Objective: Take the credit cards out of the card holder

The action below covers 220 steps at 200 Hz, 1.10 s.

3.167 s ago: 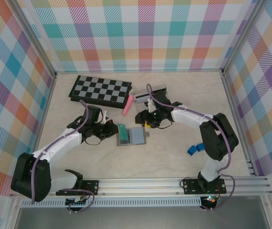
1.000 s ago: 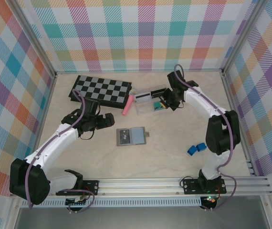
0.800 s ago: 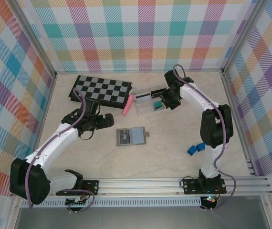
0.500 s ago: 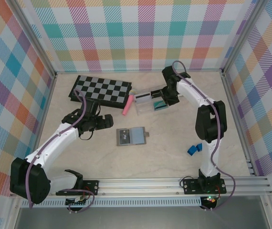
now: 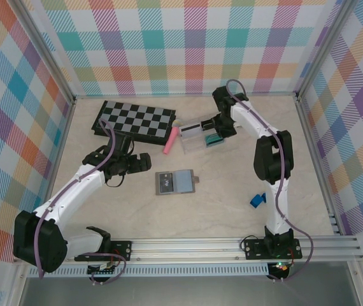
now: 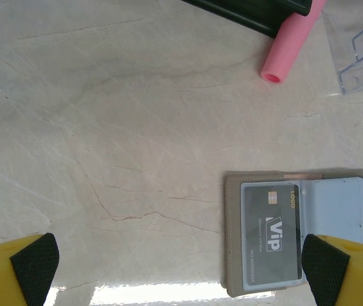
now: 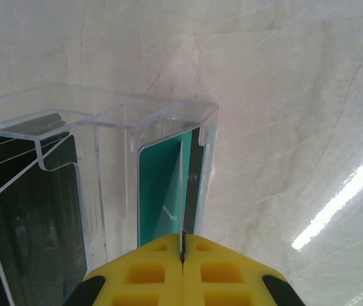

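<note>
Reaching to the far side of the bench (image 5: 232, 191), the right gripper (image 5: 220, 131) meets a clear plastic box (image 5: 193, 135). In its wrist view the yellow jaws are pressed together with a thin dark sliver between their tips. Whether that sliver is the edge of the teal-green card (image 7: 162, 191) is hard to make out. The card sits in the end compartment of the box, its near end hidden behind the jaws. The neighbouring compartment holds something dark, too murky to name.

The card holder (image 5: 176, 182) lies open at mid-bench, with the black card (image 6: 270, 233) tucked in its left panel. The left wrist view cuts off the holder's right edge. The left gripper (image 5: 144, 161) hovers just left of the holder, jaws spread wide and touching nothing. A pink tube (image 5: 169, 141) and a chessboard (image 5: 134, 119) lie beyond.
</note>
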Tool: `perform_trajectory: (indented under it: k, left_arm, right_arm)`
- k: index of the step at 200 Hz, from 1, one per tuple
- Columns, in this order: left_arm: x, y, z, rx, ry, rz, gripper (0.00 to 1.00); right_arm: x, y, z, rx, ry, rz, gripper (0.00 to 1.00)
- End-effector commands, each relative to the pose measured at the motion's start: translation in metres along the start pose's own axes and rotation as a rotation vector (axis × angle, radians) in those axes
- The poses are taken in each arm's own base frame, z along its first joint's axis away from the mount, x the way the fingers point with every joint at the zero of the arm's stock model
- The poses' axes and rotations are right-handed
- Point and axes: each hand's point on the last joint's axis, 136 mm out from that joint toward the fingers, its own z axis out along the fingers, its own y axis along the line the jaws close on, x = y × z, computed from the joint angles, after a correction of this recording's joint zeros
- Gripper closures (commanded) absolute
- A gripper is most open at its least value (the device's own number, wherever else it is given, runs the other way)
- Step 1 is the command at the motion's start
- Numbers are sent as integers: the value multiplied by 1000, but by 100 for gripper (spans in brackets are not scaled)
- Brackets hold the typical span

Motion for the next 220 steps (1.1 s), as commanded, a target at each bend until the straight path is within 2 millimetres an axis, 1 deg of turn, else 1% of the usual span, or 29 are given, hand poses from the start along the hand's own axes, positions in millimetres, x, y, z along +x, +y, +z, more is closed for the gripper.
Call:
perform_trajectory:
  k: [1, 40, 82, 120, 146, 184, 195, 220]
  left_arm:
    - [-2, 8, -1, -26, 2, 3, 0]
    - [-2, 8, -1, -28, 2, 8, 0]
    - [-1, 7, 1, -25, 11, 10, 0]
    - [-1, 6, 1, -19, 14, 11, 0]
    - [0, 6, 1, -16, 15, 10, 0]
    - [0, 5, 1, -15, 19, 13, 0]
    - [1, 5, 1, -13, 20, 13, 0]
    - [1, 5, 1, -13, 21, 12, 0]
  right_arm:
    - [-6, -3, 0, 34, -42, 23, 100]
    - [-9, -5, 6, 51, -57, 19, 100]
    - [-7, -2, 14, 65, -50, 7, 100]
    - [-4, -1, 17, 73, -55, 15, 100]
    - [-2, 0, 18, 69, -49, 25, 95]
    - [0, 2, 18, 64, -42, 23, 84]
    - [0, 3, 15, 56, -38, 20, 81]
    - [2, 8, 4, 30, -36, 2, 79]
